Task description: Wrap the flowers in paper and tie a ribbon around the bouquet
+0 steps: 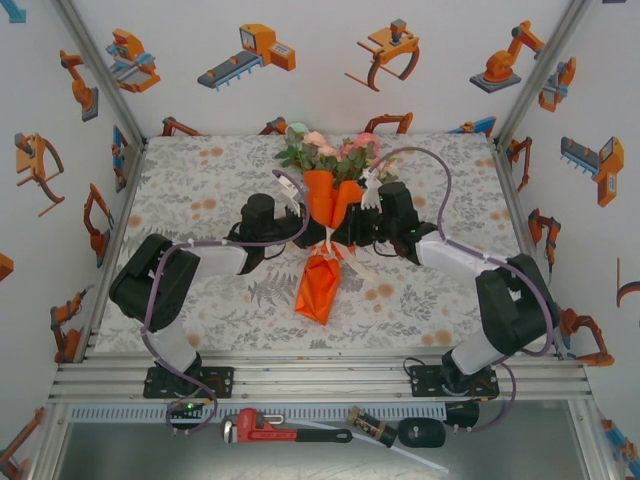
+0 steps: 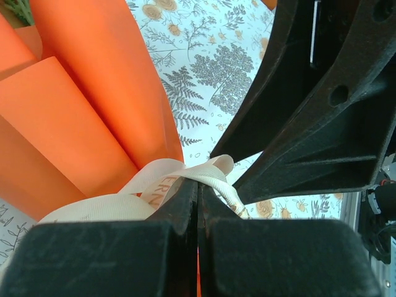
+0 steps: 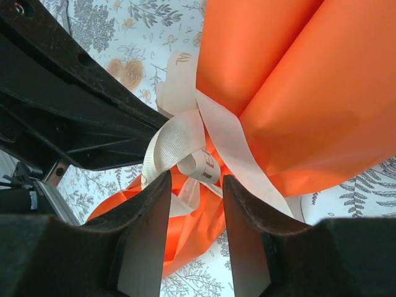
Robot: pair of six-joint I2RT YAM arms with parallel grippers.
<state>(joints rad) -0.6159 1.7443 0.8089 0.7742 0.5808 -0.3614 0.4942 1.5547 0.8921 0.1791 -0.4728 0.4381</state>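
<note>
The bouquet stands mid-table, its flowers (image 1: 328,150) topping the orange paper (image 1: 331,198), which narrows to a waist and flares again below (image 1: 320,285). The cream ribbon (image 1: 338,248) is knotted around that waist. My left gripper (image 1: 302,226) presses in from the left. Its jaws are shut at the tips (image 2: 198,183) with the ribbon (image 2: 185,176) pinched there, beside the paper (image 2: 80,111). My right gripper (image 1: 362,228) comes from the right and is open (image 3: 197,180). A loop of ribbon (image 3: 179,139) sits just beyond its fingertips, against the paper (image 3: 297,80).
The two gripper bodies nearly meet at the bouquet's waist; the right one's black body (image 2: 309,111) looms close in the left wrist view. A floral tablecloth (image 1: 200,190) covers the table. A red wrench (image 1: 285,430) lies on the front shelf below the rail (image 1: 320,375).
</note>
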